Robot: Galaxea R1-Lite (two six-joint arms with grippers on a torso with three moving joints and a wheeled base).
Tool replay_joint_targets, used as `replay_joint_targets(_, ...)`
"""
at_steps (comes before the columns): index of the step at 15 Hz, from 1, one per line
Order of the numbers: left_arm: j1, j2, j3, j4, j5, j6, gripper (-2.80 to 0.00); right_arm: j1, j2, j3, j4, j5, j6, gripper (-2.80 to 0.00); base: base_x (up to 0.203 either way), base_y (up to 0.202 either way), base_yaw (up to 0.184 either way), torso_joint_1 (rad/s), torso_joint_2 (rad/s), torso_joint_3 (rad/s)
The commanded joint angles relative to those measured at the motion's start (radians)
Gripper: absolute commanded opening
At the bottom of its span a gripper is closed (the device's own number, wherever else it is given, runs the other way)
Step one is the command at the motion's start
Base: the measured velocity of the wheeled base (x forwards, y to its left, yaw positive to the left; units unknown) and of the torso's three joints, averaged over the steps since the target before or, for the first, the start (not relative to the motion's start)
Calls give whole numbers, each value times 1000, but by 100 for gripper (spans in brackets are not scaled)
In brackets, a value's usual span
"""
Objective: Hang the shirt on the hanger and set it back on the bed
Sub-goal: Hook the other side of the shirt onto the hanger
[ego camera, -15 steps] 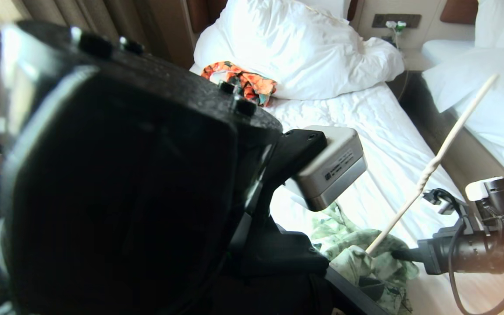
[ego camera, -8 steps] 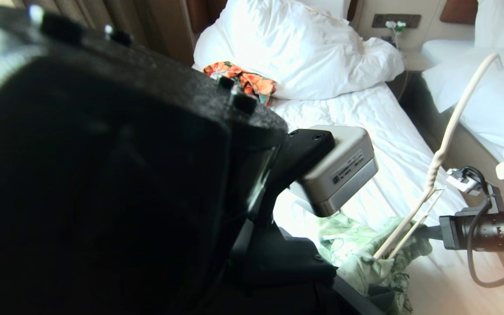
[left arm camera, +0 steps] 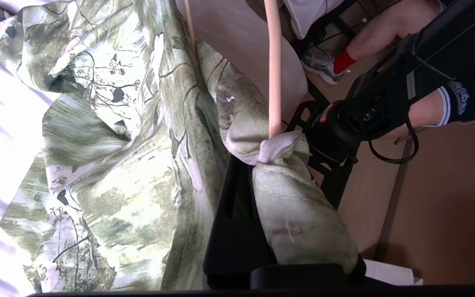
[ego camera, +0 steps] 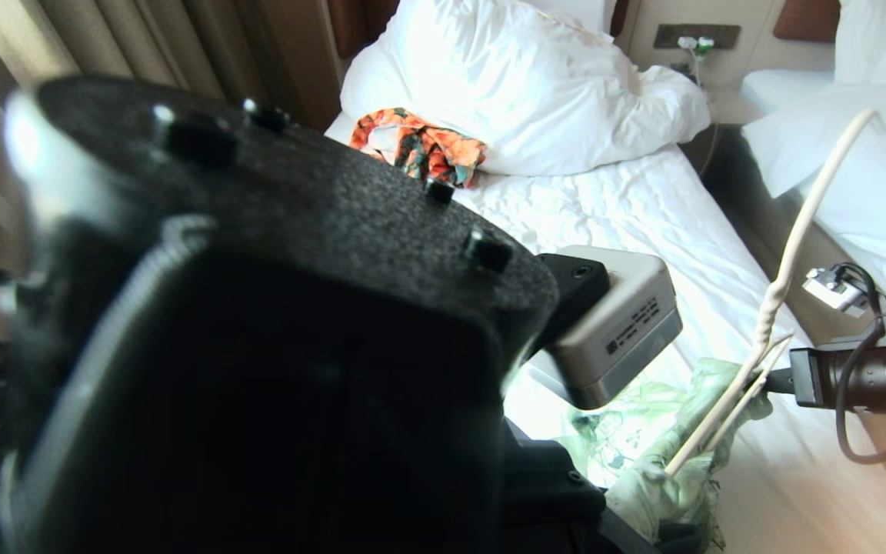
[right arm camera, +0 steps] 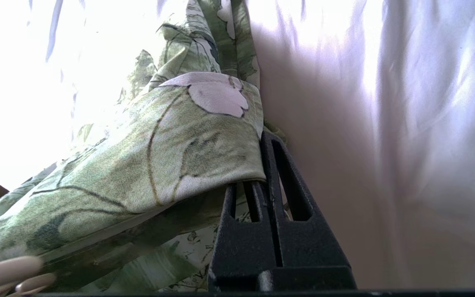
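Bed (ego camera: 643, 223): white sheet, pillow at the head end. The shirt (ego camera: 643, 431) lies bunched at the foot end, close to the near edge, partly lifted off the sheet.

Hanger (ego camera: 777, 285): stands steeply, its long axis running from the cloth up toward the bed's right edge, hook uppermost. Lower end is buried in the shirt; one shoulder of the wire appears already inside the fabric.

Left gripper (left arm camera: 262, 198): below the hanger, pinched narrow on a fold of shirt wrapped round the wire's lower end.

Right gripper (right arm camera: 262, 165): comes in level from the bed's right edge, fingers shut tight, cloth draped over their tips; whether it pinches fabric or the wire beneath cannot be told.

Judgement: both grippers sit at the hanger's lower end, left nearer its tip. The coming move likely turns on drawing cloth along that steep axis toward the hook. Other shoulder also seen, running down into the shirt.
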Motion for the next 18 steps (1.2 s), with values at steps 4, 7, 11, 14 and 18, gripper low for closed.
replay_joint_targets(4,-8,57,7,-2,4,-1,-280,-26,-52,-57,80,29,1,-280,0,0,0,0,0,0)
replay_joint_targets(7,-8,80,2,-34,12,5,-280,-39,-81,-108,192,63,0,-280,0,0,0,0,0,0)
replay_joint_targets(11,-4,80,-13,-32,32,12,-280,-46,-77,-199,347,62,-5,-280,0,0,0,0,0,0)
replay_joint_targets(14,-4,78,-12,-28,34,13,-280,-50,-73,-235,374,62,-6,-280,0,0,0,0,0,0)
replay_joint_targets(18,8,51,-27,-23,49,19,-280,-50,-43,-307,492,61,-7,-280,0,0,0,0,0,0)
